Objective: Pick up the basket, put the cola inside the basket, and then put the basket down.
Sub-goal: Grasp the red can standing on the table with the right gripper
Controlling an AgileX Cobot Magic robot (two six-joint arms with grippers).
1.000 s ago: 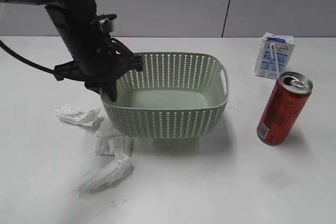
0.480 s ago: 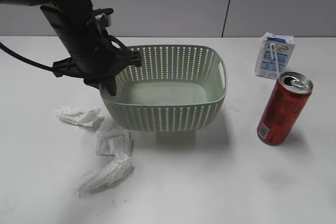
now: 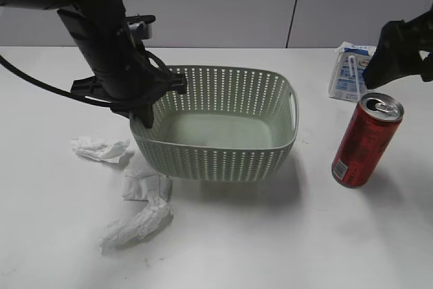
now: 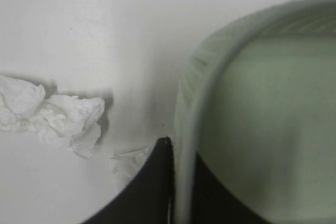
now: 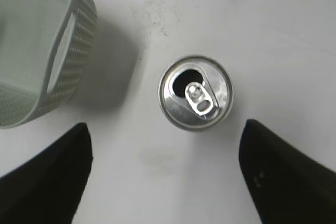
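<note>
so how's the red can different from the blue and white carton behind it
The cola is a tall, slim red cylinder with an opened silver top; the carton is a shorter, boxy blue-and-white pack. The cola stands nearer the camera, under the right gripper; the carton sits farther back. Both stand right of the basket.

The cola [image 3: 366,141] stands at the basket's [image 3: 223,157] three o'clock; the carton [image 3: 352,71] sits behind it, at about two.

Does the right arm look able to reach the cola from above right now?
Probably yes: the right gripper is open above the upright cola, a finger on either side, and nothing lies between them.
</note>
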